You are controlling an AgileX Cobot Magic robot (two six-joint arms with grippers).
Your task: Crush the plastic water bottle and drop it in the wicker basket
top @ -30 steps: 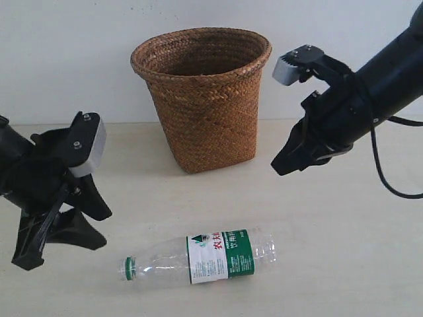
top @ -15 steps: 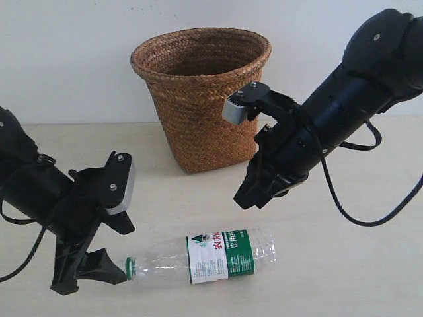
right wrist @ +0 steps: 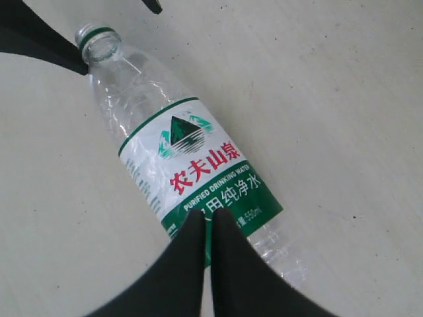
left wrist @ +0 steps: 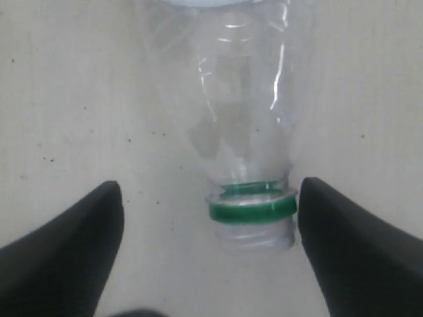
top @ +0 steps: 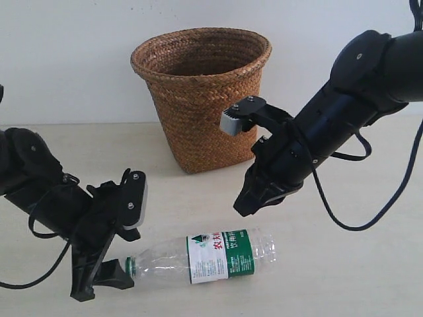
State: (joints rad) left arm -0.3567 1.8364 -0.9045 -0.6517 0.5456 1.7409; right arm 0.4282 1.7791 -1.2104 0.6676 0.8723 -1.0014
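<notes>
A clear plastic bottle (top: 205,257) lies on its side on a pale table (top: 357,264), near the front edge of the exterior view. Its body looks round and uncrushed. A green-and-white label with red characters wraps its middle, and a green ring circles its neck, which points toward the left arm. Behind it, well apart, a tall brown wicker basket (top: 201,99) stands upright against a white wall (top: 66,53), its round rim wider than its base. The left gripper (left wrist: 211,186) is low at the table with its jaws spread wide, one black finger on each side of the bottle's neck. In the left wrist view one finger sits just beside the green ring, while the other stands clear of it with bare table between. It is not squeezing the bottle. The right gripper (top: 241,208) hangs in the air above the bottle's base end, between bottle and basket, angled downward. Its two fingers are pressed together with only a thin slit between them, and they hold nothing. In the right wrist view their tips overlap the label's lower edge.
</notes>
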